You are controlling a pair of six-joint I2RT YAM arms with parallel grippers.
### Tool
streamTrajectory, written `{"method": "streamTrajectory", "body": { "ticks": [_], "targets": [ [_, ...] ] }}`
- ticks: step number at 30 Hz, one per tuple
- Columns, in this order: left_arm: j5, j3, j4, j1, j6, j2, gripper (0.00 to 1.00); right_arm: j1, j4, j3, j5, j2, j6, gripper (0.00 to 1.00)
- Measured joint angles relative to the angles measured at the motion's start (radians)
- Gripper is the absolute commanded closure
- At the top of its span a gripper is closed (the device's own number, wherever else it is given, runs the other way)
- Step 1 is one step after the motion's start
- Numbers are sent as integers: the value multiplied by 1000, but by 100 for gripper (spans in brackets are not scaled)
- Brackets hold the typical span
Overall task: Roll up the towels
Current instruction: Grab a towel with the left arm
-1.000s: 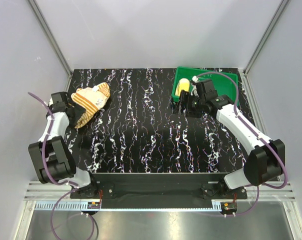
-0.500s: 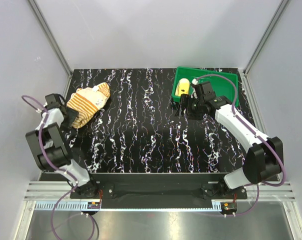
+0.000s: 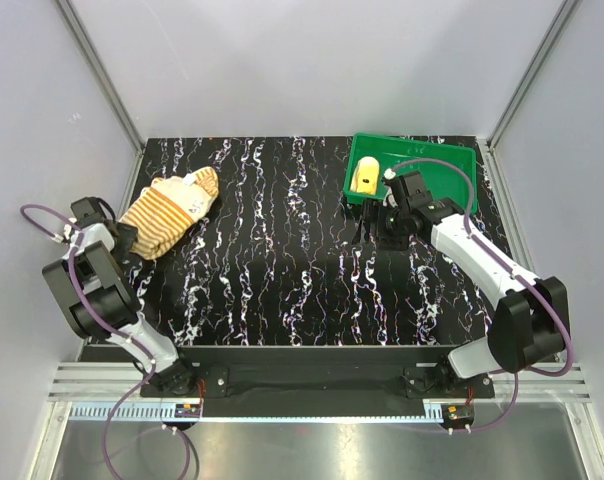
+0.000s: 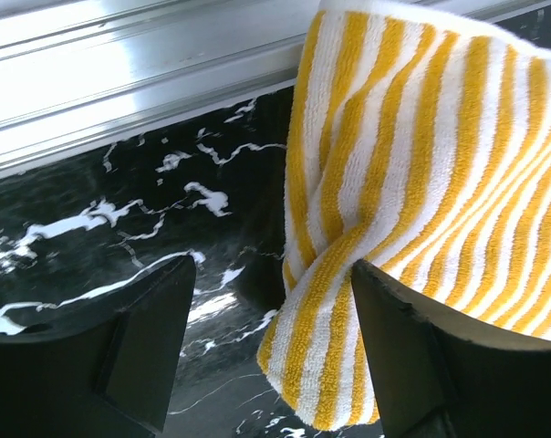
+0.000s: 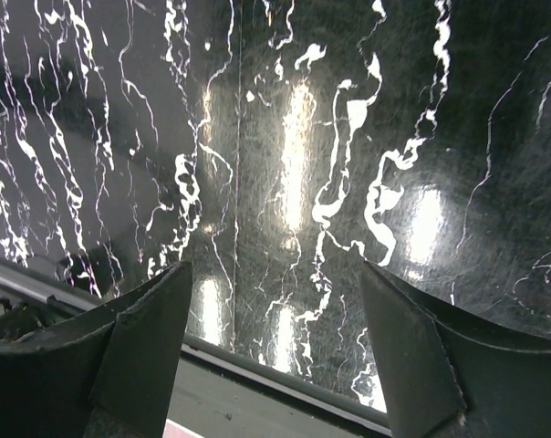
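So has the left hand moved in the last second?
Yes. The left hand has pulled back leftward, toward the left edge of the table and away from the striped towel. It is open.

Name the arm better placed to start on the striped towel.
Left. The left end effector, open, sits beside the striped towel; the right end effector is across the table, by the green tray.

text: none readable | labels, brands: none readable | numbers, signs: none readable (all three views checked)
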Motion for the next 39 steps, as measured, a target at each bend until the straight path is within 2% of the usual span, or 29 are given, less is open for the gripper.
{"method": "streamTrajectory", "body": {
  "ticks": [13, 20, 25, 29, 33, 39],
  "targets": [
    [-13, 47, 8, 29, -27, 42, 25, 0, -5, -12, -22, 0, -1, 20],
    [135, -173, 339, 35, -19, -109, 23, 0, -4, -12, -22, 0, 0, 20],
    [147, -187, 437, 40, -24, -149, 21, 0, -4, -12, -23, 4, -1, 20],
    [106, -153, 390, 47, -26, -129, 23, 0, -4, -12, -23, 9, -2, 20],
    [63, -65, 331, 51, -31, -32, 29, 0, -3, -12, -29, 11, -2, 20],
    [68, -44, 316, 38, -26, 47, 32, 0, -3, -19, -40, 12, -2, 21]
  ]
}}
